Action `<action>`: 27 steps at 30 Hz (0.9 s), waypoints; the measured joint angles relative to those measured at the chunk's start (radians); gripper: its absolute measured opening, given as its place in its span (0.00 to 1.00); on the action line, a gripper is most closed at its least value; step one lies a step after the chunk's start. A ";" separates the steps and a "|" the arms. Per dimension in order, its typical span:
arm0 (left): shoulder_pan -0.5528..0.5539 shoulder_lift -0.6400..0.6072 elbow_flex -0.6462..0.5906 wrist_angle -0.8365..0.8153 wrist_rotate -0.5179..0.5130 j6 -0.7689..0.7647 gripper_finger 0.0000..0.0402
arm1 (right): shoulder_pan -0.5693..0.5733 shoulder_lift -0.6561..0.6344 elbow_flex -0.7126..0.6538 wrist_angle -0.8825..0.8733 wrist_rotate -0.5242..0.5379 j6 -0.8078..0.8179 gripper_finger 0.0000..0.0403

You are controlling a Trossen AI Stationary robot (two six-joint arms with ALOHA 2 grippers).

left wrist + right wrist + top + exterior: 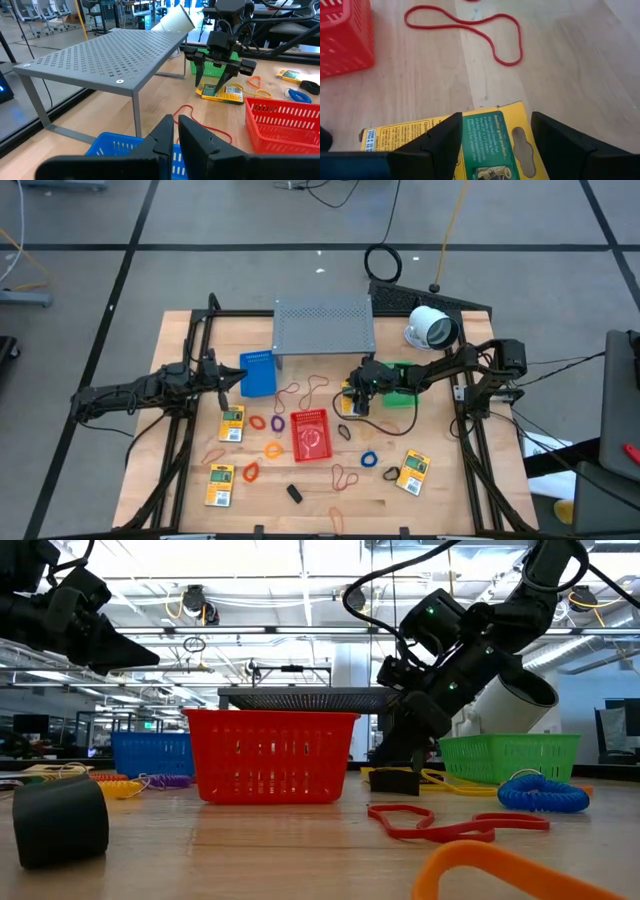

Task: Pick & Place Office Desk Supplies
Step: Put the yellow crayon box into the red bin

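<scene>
The right gripper (492, 145), jaws spread wide, straddles a flat yellow packet with a green label (485, 137) lying beside the green plastic basket (402, 381); closing off-centre could skid it away, while the shut left gripper (175, 132) hovers over the blue basket (117, 147)

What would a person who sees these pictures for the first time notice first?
First the red basket at the middle of the table, with coloured rubber-band loops and yellow packets scattered around it. Next the right gripper, its jaws open, lowered over one yellow packet lying flat in front of the grey perforated shelf. The left gripper hangs, jaws shut, above the blue basket.
</scene>
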 joint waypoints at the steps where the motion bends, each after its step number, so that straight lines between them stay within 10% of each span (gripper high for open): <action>1: 0.000 0.000 0.000 0.000 0.000 0.000 0.09 | 0.000 0.000 0.000 0.000 0.008 0.000 0.56; 27: 0.000 0.000 0.000 0.000 0.000 0.000 0.09 | -0.013 0.150 0.005 0.135 -0.033 0.078 0.56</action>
